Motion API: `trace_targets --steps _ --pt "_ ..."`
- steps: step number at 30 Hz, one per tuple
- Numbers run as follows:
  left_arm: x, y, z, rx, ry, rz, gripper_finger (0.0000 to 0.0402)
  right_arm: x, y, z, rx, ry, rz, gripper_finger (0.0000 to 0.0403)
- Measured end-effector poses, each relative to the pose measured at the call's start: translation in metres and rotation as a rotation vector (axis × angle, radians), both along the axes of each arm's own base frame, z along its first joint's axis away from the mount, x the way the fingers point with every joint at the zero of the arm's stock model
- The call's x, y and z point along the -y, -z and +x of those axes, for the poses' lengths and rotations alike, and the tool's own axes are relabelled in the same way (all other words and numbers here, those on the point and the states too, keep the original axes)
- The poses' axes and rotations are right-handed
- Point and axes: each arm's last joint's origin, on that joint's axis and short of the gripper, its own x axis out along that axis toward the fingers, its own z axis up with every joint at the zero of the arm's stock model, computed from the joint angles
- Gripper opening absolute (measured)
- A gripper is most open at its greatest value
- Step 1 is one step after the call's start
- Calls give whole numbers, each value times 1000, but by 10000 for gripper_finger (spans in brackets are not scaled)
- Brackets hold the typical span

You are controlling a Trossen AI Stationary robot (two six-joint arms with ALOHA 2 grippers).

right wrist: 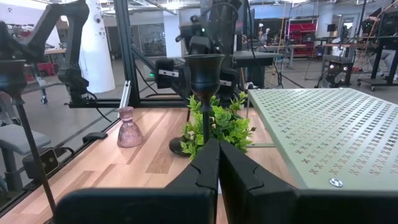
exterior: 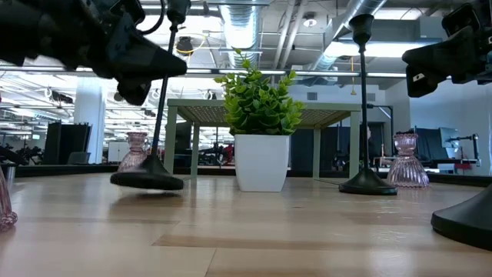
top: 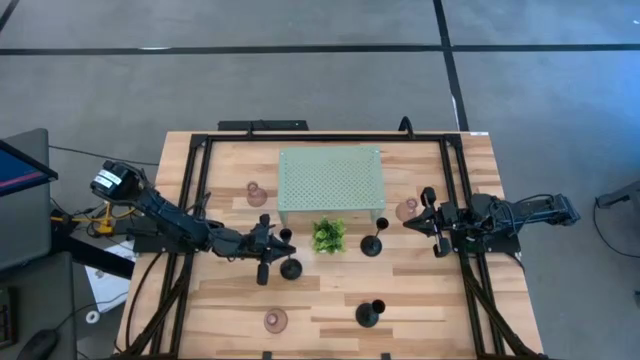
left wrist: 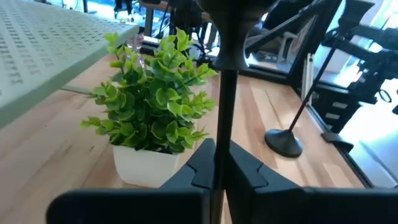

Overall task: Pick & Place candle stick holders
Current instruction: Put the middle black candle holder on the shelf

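Observation:
My left gripper is shut on a black candle stick holder left of the small green plant. In the low view, this holder leans a little, with its round base at or just above the table. My right gripper is shut and empty, beside a pink glass holder. A second black holder stands on its base right of the plant. A third black holder stands near the front edge. Two more pink holders stand at the far left and the near left. My left gripper pinches the black holder's thin stem between its two fingers, below the cup. The fingers come level from the table's left and lie across the stem. The holder is slightly tilted; I cannot tell whether its base touches the table.
The mint-green perforated stand stands behind the plant at the table's far middle. Black frame rails run along both table sides. In the right wrist view, the second black holder stands straight ahead of my right gripper.

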Motion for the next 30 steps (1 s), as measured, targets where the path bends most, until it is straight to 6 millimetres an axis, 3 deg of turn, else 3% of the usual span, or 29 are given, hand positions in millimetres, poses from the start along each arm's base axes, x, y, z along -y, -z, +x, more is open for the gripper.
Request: trace_targets --steps 4,7,14,21,30 --pt "3 -25 7 -95 -3 27 13 0 0 0 -3 0 -5 0" --pt "4 -57 10 -136 -6 51 14 0 0 0 -3 0 -5 0" --pt "-12 -134 7 -38 -64 208 14 0 0 0 -3 0 -6 0" --pt "-61 -176 10 60 -160 283 14 0 0 0 -4 0 -6 0" --pt "-141 -194 32 64 -233 267 14 0 0 0 -5 0 -6 0"
